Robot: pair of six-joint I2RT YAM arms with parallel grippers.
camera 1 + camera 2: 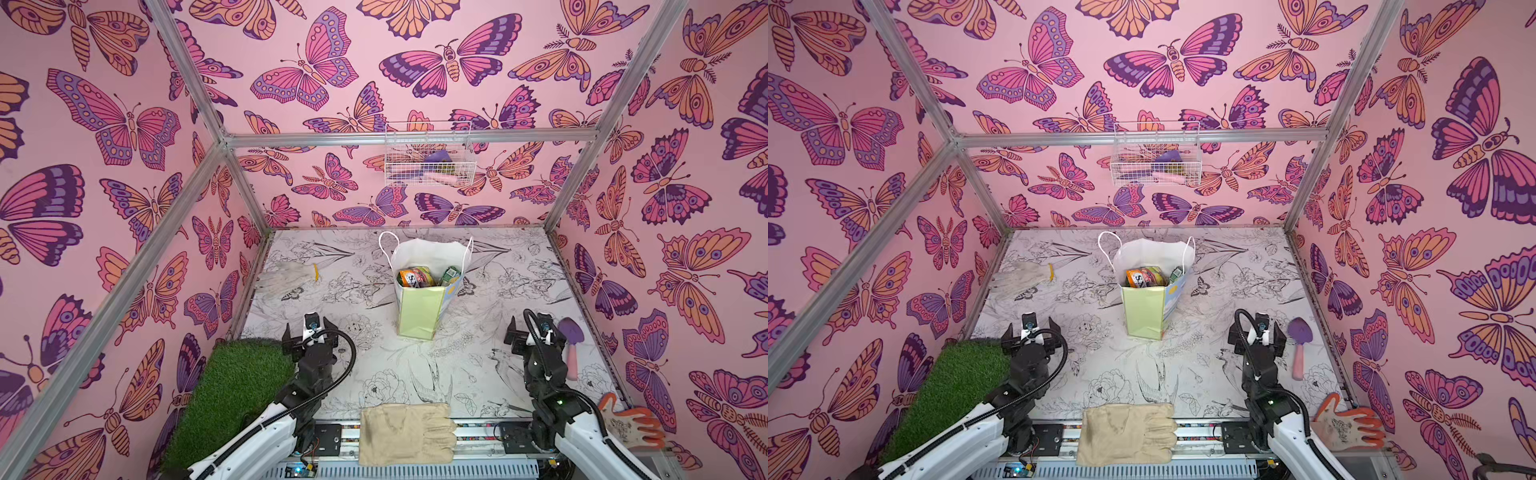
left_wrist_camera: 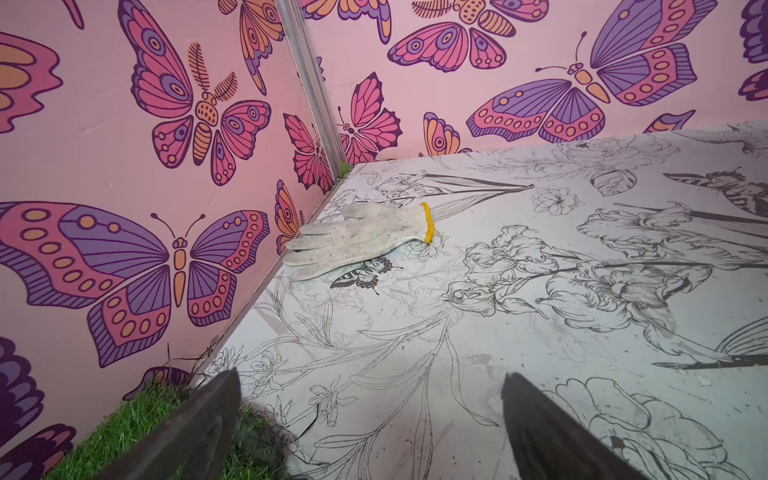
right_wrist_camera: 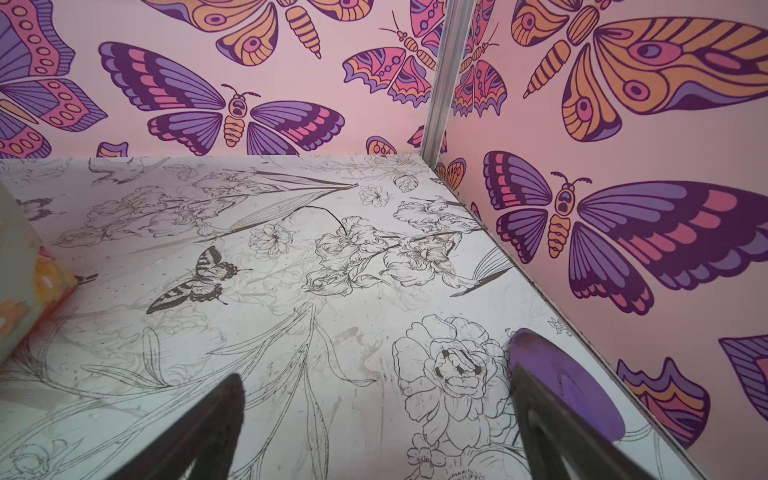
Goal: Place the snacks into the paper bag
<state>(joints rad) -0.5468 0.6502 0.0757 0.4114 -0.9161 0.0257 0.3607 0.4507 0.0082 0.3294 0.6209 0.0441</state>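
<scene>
In both top views the paper bag (image 1: 419, 309) stands upright at mid-table with its long axis vertical and its open mouth facing up. Its smooth pale green side panel is turned to the camera and its white cord handles flop outward. The snacks (image 1: 415, 277), glossy crinkled packets in orange and green, sit inside just below the rim. The left gripper (image 1: 311, 333) and right gripper (image 1: 536, 332) hover nearer the front, well apart from the bag, each with fingers spread and empty. A flat beige glove (image 1: 405, 432) lies on the near edge, a shaggy grass mat (image 1: 232, 390) is at left, and a purple trowel (image 1: 570, 332) with a pink handle is at right. The left wrist view shows two dark tapered fingers (image 2: 199, 428) wide apart over the flower-printed table (image 2: 457, 332), and a speckled, yellow-cuffed knit glove (image 2: 361, 237) by the wall. The right wrist view shows fingers (image 3: 557, 436) likewise parted, the bag's corner at the frame edge and the trowel's blade beside one finger.
</scene>
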